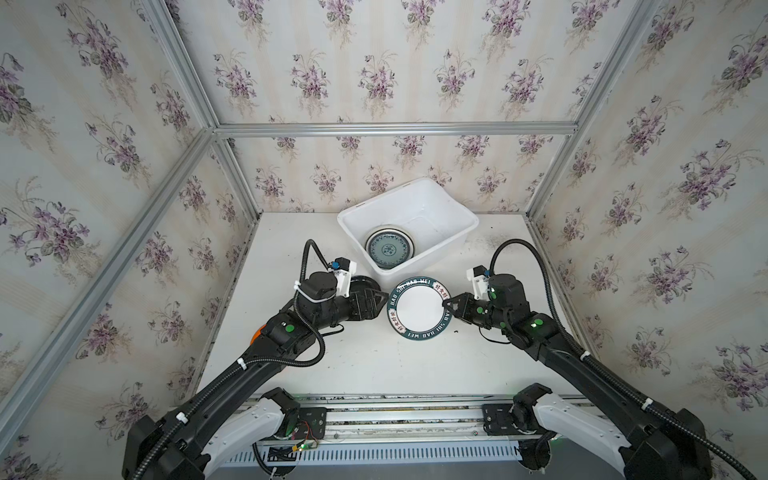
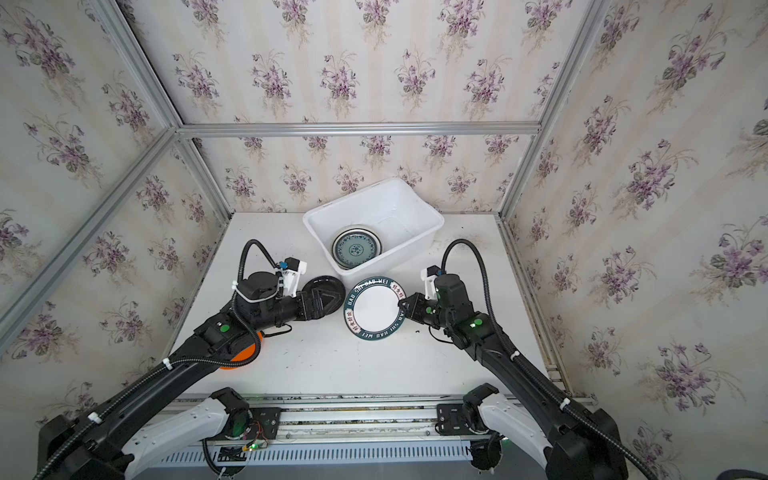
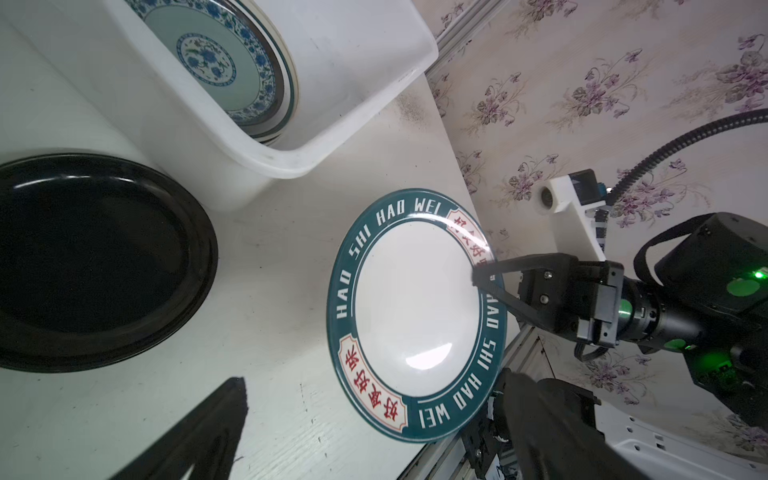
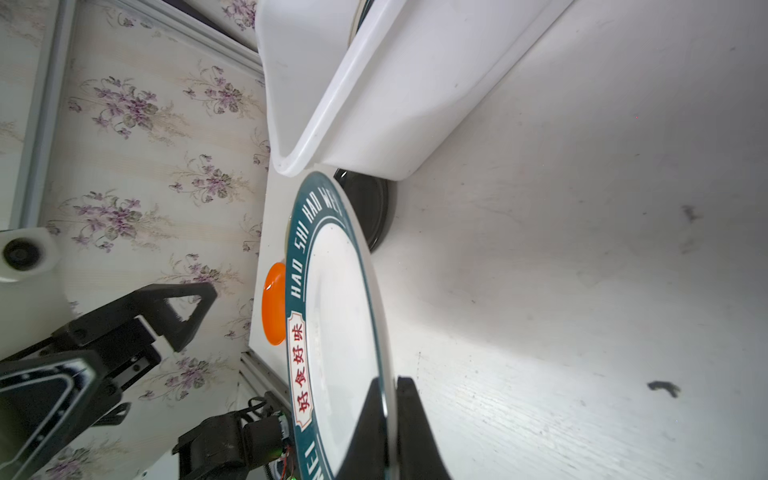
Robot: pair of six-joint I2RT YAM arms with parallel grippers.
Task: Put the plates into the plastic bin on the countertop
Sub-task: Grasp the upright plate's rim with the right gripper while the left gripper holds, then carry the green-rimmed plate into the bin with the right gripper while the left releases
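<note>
Closest to the top camera runs the aluminium rail [image 1: 386, 415] that carries both arms. Beyond it, in both top views, the white countertop [image 1: 374, 365] bears the plastic bin [image 1: 432, 198] at the back. A teal-patterned plate [image 1: 388, 250] lies on top of other plates in the bin's near left end. Just in front of the bin, the right gripper [image 1: 445, 305] is clamped on the right rim of the lettered plate [image 1: 417, 306], white with a teal band. The left gripper [image 1: 380, 304] stands released just left of that plate, its jaws spread, over a black plate [image 1: 365, 283] beside the bin. An orange plate [image 2: 245, 358] shows from under the left arm.

From the left wrist, the black plate lies flat near the bin's wall. Past it the lettered plate is tilted, its rim pinched by the right gripper's thin fingers [image 3: 523, 262].

From the right wrist, the fingertips [image 4: 413, 428] press both faces of the rim, and the plate is held off the countertop. The black and orange plates lie behind it.
</note>
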